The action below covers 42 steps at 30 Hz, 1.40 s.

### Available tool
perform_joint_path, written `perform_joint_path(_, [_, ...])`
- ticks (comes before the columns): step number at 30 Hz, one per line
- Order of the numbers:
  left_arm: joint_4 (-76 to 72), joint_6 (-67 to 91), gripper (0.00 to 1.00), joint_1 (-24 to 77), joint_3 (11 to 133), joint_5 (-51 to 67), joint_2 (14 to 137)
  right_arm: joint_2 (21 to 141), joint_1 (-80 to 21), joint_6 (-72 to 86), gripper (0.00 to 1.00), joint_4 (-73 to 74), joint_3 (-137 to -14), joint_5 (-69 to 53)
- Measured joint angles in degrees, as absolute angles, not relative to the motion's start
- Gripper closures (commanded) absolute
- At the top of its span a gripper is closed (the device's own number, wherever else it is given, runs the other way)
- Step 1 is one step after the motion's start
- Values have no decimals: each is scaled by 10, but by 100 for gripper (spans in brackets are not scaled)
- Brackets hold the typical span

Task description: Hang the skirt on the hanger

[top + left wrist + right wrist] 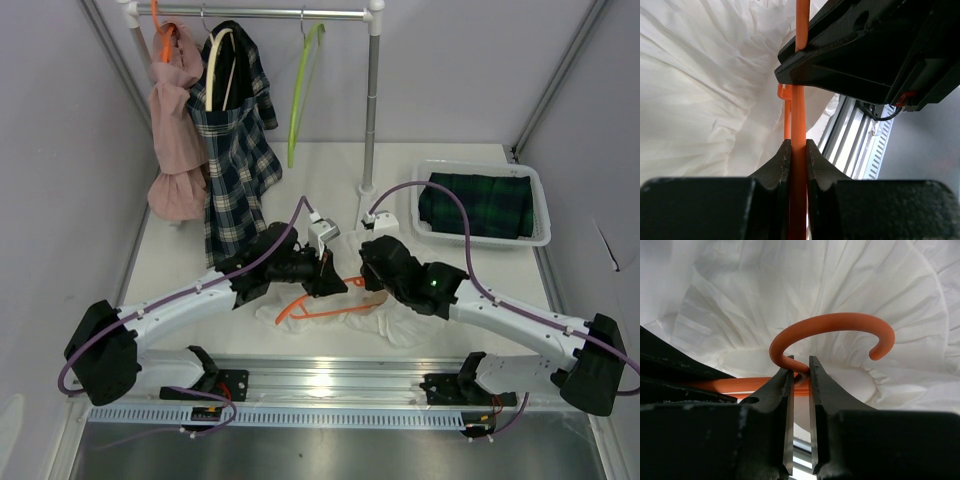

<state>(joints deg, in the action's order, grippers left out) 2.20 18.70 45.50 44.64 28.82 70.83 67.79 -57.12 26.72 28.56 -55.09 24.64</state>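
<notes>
Top external: the white skirt (pixel 400 325) lies crumpled at the near edge of the table (pixel 170 265) with the orange hanger (pixel 300 305) on it. The basket (pixel 545 218) at the right edge and the clothes rack (pixel 372 100) at the far edge stand close together. Left wrist: the left gripper (pixel 795 146) clamps the hanger's bar. Right wrist: the right gripper (pixel 800 369) pinches the hook's neck. Steady holds should help; bunched folds likely hinder.

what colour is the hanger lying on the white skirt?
Orange. The hanger shows best in the right wrist view, its hook against the white skirt.
</notes>
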Motion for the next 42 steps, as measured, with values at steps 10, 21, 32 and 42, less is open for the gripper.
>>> perform_joint_path(10, [35, 196, 44, 456, 447, 230, 675, 645, -552, 261, 100, 274, -515, 240])
perform_joint_path(21, [109, 203, 44, 456, 443, 63, 468, 640, -508, 266, 100, 283, -514, 230])
perform_joint_path(32, [107, 271, 53, 457, 297, 70, 356, 682, -446, 282, 100, 289, -526, 199])
perform_joint_path(42, [54, 326, 51, 549, 226, 62, 410, 718, -408, 290, 100, 289, -557, 172])
